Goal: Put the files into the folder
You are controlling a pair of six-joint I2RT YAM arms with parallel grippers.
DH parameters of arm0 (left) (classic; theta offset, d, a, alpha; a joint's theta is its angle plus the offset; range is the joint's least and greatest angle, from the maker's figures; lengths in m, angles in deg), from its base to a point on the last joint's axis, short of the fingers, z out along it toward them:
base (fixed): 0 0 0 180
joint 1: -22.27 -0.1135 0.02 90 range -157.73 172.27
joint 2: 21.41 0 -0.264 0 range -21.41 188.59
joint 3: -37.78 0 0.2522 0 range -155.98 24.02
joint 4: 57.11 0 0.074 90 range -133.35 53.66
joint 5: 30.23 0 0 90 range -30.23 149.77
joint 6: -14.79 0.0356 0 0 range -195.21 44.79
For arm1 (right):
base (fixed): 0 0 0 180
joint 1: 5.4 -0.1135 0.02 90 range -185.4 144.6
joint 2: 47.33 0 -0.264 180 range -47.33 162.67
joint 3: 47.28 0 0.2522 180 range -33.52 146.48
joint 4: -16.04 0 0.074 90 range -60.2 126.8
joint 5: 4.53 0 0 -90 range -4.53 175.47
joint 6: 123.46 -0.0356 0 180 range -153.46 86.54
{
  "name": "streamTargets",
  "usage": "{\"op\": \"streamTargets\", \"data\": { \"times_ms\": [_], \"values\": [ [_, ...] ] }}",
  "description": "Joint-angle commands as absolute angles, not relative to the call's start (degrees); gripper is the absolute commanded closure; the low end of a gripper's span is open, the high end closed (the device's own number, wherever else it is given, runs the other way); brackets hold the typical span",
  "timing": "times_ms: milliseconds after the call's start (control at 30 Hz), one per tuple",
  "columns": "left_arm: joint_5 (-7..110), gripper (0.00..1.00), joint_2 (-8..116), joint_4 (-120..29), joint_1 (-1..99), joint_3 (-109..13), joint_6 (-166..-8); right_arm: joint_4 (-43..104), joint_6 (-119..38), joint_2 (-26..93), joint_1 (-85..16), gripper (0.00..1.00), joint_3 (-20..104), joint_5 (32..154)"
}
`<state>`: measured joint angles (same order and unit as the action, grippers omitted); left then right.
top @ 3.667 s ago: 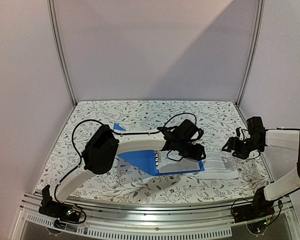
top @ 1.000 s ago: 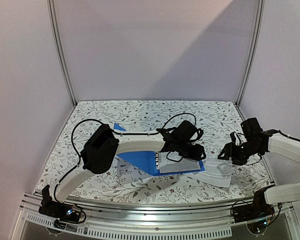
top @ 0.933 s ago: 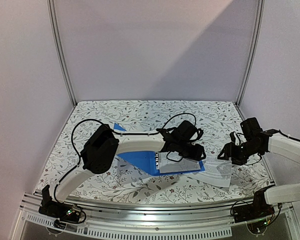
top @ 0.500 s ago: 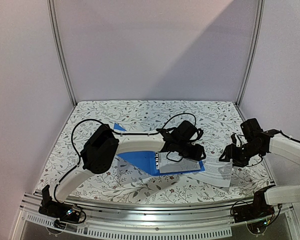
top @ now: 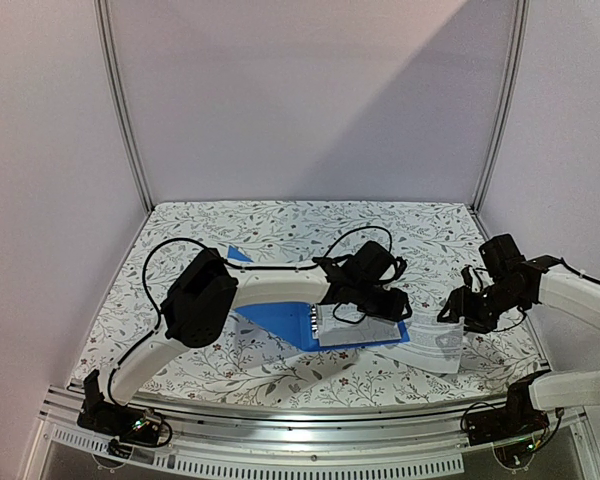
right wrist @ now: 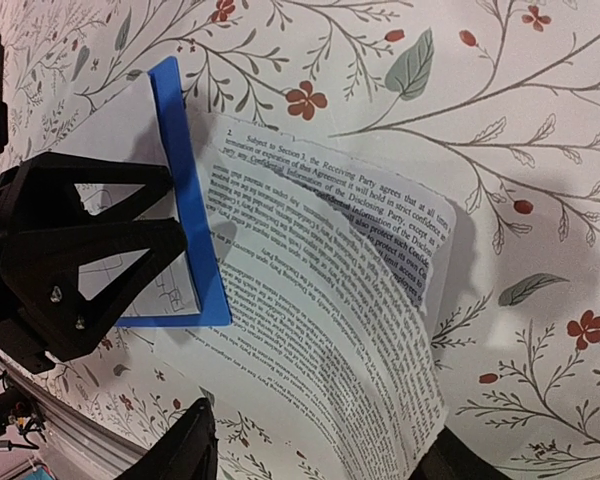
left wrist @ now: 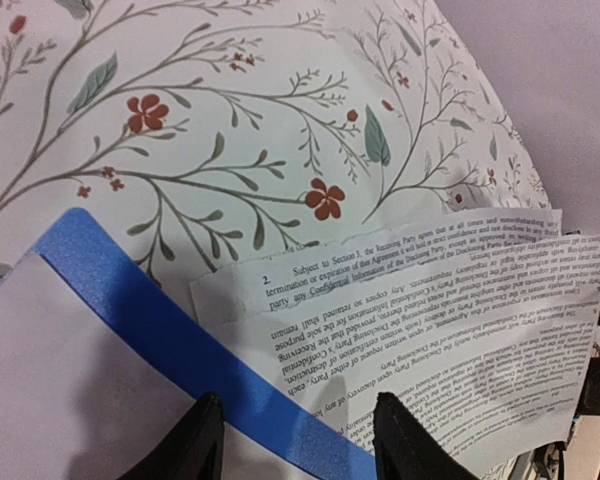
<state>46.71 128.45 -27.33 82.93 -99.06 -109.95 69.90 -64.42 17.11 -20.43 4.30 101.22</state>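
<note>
The blue folder (top: 280, 322) lies open on the table, with a white sheet (top: 355, 325) bearing a line diagram on it. The loose files (top: 430, 340), printed white sheets, lie just right of it and run under its right edge (left wrist: 160, 330). My left gripper (top: 390, 303) hovers open over that edge, with its fingertips (left wrist: 298, 445) astride the blue strip and the files (left wrist: 430, 320). My right gripper (top: 458, 312) is open at the files' right side. In the right wrist view the top sheet (right wrist: 320, 300) curls up between its fingers (right wrist: 325, 455).
The table has a floral cloth (top: 280, 225). A small blue triangle (top: 237, 254) shows behind the left arm. Metal posts (top: 120, 100) and walls enclose the table on three sides. A metal rail (top: 300, 425) runs along the near edge.
Since 3.7 s ago my right gripper has moved left and slightly up to the files' right edge, and the sheets have shifted and buckled. In the last second little moved. The left arm has stayed still.
</note>
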Motion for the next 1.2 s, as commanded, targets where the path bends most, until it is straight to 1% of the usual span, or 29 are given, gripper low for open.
{"op": "streamTargets", "data": {
  "times_ms": [0, 667, 1167],
  "values": [
    [47.1, 0.48, 127.7, -24.5, 81.9, -97.1, -109.9, 71.2, -65.2, 15.7, -21.0, 0.4, 5.9, 100.0],
    [47.0, 0.48, 127.0, -25.4, 81.9, -95.7, -110.2, 71.4, -67.3, 13.8, -22.7, 0.4, 4.9, 100.1],
    [46.9, 0.48, 126.6, -26.0, 82.0, -94.5, -110.2, 68.5, -67.6, 17.7, -26.2, 0.42, 4.5, 100.0]
  ]
}}
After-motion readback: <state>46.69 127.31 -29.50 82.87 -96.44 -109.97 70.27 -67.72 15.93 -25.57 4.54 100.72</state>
